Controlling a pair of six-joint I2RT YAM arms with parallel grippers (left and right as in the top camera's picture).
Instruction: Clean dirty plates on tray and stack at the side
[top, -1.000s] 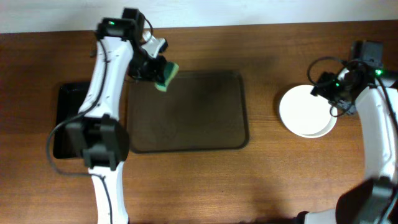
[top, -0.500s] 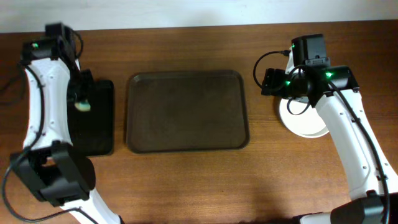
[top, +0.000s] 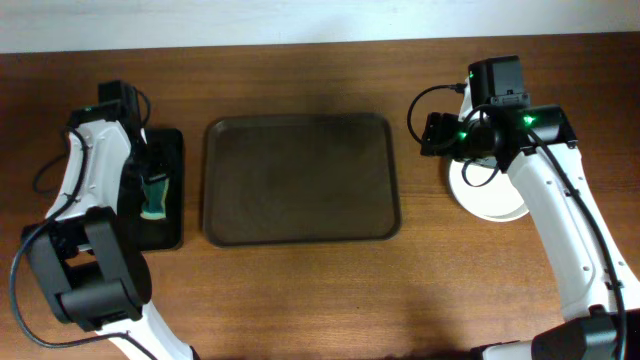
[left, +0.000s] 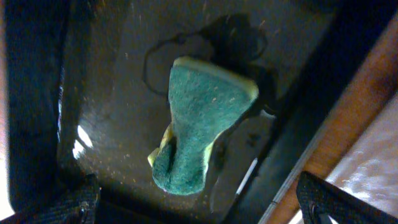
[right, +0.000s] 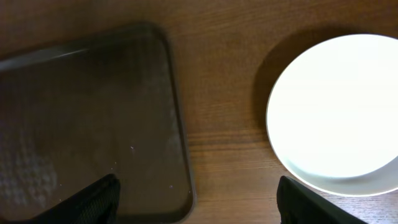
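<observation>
Though the right arm half hides the plates overhead, its wrist view shows them beside the tray; right gripper and left gripper gape, sponge loose.

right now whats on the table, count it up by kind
trays: 2, a dark brown tray and a smaller black tray
green sponge: 1, lying in the black tray
stack of white plates: 1, plates in it cannot be counted
total: 4

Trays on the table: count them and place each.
2. The large dark brown rectangular tray lies mid-table; the smaller narrow black tray lies to its left, holding a green sponge.
</observation>
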